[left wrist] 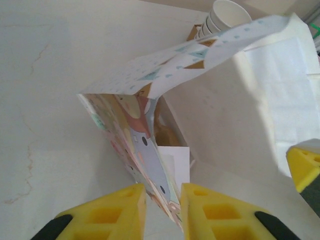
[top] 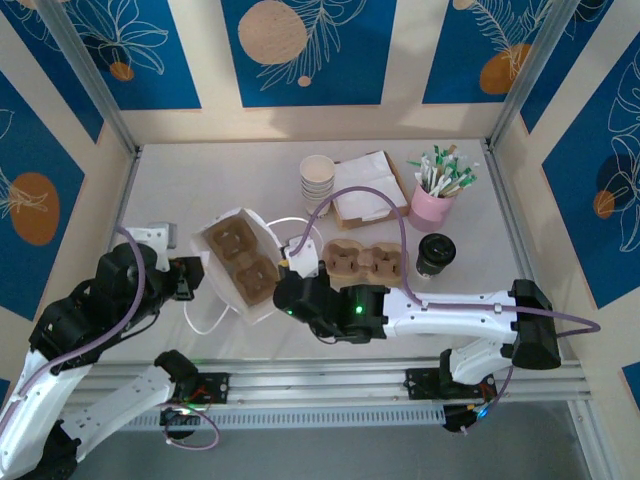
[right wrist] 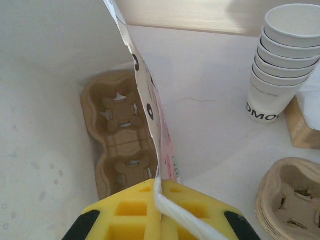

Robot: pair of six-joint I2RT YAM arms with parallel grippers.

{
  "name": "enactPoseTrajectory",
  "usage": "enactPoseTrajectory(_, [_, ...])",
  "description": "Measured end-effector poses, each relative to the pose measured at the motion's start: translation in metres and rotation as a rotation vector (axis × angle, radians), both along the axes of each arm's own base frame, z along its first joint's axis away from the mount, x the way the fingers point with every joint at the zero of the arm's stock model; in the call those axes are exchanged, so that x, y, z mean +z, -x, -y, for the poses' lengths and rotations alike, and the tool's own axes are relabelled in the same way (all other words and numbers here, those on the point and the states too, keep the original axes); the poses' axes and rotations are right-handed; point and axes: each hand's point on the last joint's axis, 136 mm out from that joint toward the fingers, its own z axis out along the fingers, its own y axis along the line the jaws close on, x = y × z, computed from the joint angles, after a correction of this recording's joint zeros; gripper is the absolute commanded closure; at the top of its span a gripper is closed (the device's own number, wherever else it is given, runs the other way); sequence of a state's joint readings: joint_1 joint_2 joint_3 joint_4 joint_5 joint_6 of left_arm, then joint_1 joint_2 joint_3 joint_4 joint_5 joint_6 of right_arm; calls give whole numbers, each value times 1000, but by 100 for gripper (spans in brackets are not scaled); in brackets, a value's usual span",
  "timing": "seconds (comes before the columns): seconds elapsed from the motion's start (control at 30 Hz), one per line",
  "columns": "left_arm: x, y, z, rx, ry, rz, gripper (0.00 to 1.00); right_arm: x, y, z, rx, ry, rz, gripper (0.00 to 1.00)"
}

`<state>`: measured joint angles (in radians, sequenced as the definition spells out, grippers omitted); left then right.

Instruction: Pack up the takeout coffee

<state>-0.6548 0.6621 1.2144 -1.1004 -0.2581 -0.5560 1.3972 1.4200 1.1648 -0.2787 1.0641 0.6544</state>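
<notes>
A patterned paper bag (top: 228,222) stands open on the table's left half, with a brown cup carrier (top: 246,262) lying inside it. My left gripper (top: 192,278) is at the bag's left rim. In the left wrist view its yellow fingers (left wrist: 163,192) straddle the bag's edge (left wrist: 147,135), narrowly apart, with a gap still showing beside the paper. My right gripper (top: 290,268) is shut on the bag's right wall (right wrist: 150,112) and its white handle, and the carrier (right wrist: 120,135) lies below. A second carrier (top: 362,262) sits just right of the bag.
A stack of white paper cups (top: 317,180) stands at the back, next to a brown box of white napkins. A pink cup of stirrers (top: 435,198) is at the back right, and a black round cup (top: 436,253) sits in front of it. Walls enclose the table.
</notes>
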Motion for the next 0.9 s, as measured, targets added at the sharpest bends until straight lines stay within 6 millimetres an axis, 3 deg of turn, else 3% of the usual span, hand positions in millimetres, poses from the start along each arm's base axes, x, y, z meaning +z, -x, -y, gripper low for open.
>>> enactPoseTrajectory(0.1, [2,0,6,-40,0,11,88,4,2,-8,40,-17,-1,97])
enactPoseTrajectory(0.23, [3,0,11,-87,-21,29,100,13,8,-23,132,-65,1,80])
enactPoseTrajectory(0.4, [5,-3,15,-117,-36,61,100,37,15,-29,232,-149,10,74])
enactPoseTrajectory(0.53, [12,-6,20,-144,-35,96,100,49,12,-25,261,-197,1,55])
enactPoseTrajectory(0.73, [21,-4,27,-207,-28,155,100,42,10,-16,282,-183,-30,35])
enactPoseTrajectory(0.9, [20,-7,30,-225,-52,168,100,39,10,-7,311,-155,-66,35])
